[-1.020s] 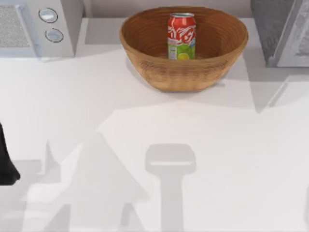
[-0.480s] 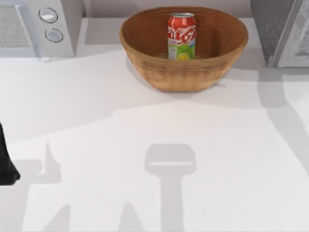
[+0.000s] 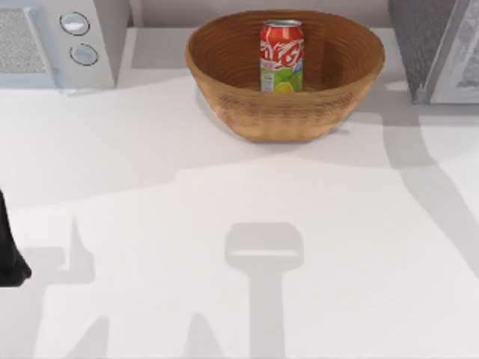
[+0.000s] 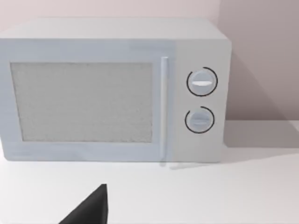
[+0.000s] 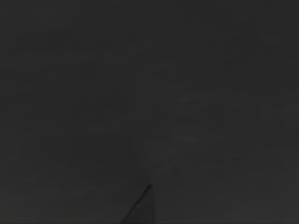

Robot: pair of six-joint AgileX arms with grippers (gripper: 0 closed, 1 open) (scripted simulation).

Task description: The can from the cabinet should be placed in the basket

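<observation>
The can (image 3: 281, 56) stands upright inside the basket (image 3: 224, 82) at the upper middle of the top view, its base on the ribbed floor toward the back wall, touching nothing else. That is where the task wants it, so I judge the placing done, with nothing left to hold. The cabinet (image 3: 423, 45) sits at the upper right corner, close beside the basket, only partly in frame; the microwave (image 3: 45, 45) fills the upper left. The desk (image 3: 239, 209) in front carries only shadows. A dark part of the left arm (image 3: 9, 254) shows at the left edge, low in the frame, parked well away from the basket; whether either gripper's fingers are open or closed I cannot tell. The right wrist view is dark
</observation>
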